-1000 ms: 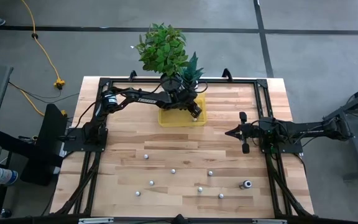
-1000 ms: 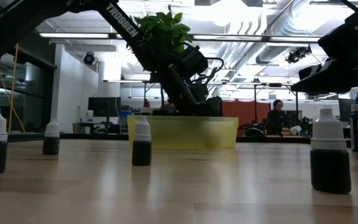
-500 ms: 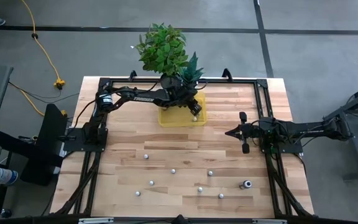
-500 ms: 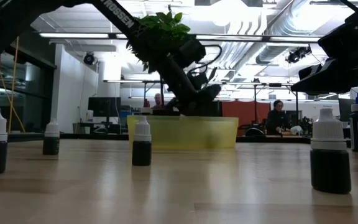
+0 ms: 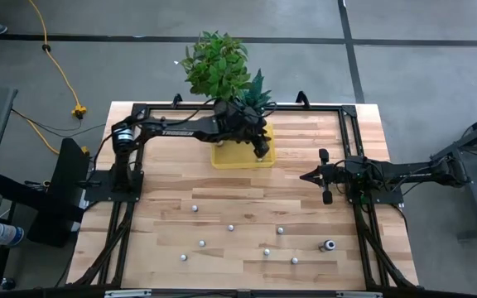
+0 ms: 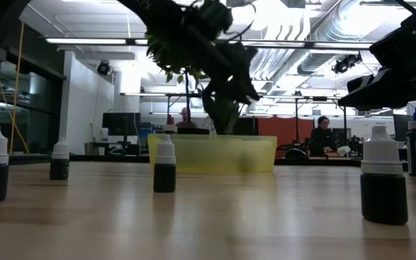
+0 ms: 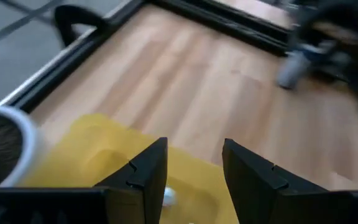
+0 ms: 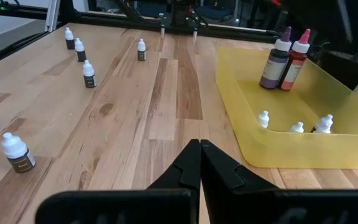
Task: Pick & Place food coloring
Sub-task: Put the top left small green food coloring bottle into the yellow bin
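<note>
High view: left gripper above yellow tray; potted plant close behind.
Low view: small bottles stand scattered on worktop.
Left wrist: jaws apart, empty; white-capped bottle in tray below.
Right wrist: right gripper jaws closed, bottles well ahead.

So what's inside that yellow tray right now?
The yellow tray holds two taller bottles, purple and red, upright at one end, plus three small white-capped bottles. The left gripper hangs above it, open and empty, hiding part from overhead.
</note>
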Controlling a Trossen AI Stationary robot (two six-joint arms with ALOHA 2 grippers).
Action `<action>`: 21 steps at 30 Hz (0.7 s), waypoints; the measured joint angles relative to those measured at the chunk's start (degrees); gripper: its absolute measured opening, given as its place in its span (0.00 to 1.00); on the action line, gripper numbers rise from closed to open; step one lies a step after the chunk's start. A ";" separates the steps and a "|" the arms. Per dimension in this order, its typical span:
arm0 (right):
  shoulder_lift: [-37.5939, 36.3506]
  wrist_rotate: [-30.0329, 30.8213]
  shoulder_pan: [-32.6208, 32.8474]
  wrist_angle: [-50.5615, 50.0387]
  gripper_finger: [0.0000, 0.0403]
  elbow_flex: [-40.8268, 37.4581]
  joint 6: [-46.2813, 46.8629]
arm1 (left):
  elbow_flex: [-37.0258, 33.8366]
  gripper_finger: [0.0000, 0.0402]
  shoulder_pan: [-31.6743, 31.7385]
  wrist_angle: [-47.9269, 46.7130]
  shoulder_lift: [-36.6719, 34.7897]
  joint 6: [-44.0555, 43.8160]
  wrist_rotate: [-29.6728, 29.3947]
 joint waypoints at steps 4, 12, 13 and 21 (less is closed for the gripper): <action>0.00 0.02 -0.02 0.00 0.00 0.00 -0.01 | 0.00 0.37 -1.60 -2.11 -2.00 3.56 3.92; 0.00 0.02 0.00 0.00 0.00 0.00 -0.02 | -8.99 0.37 -4.94 0.77 -9.68 9.49 10.90; -0.02 0.02 -0.02 -0.01 0.00 0.00 -0.02 | -11.06 0.37 -5.60 1.23 -11.14 9.74 10.89; -0.13 0.00 -0.02 0.08 0.00 0.00 -0.02 | -21.84 0.37 -10.28 -3.32 -22.96 9.59 10.32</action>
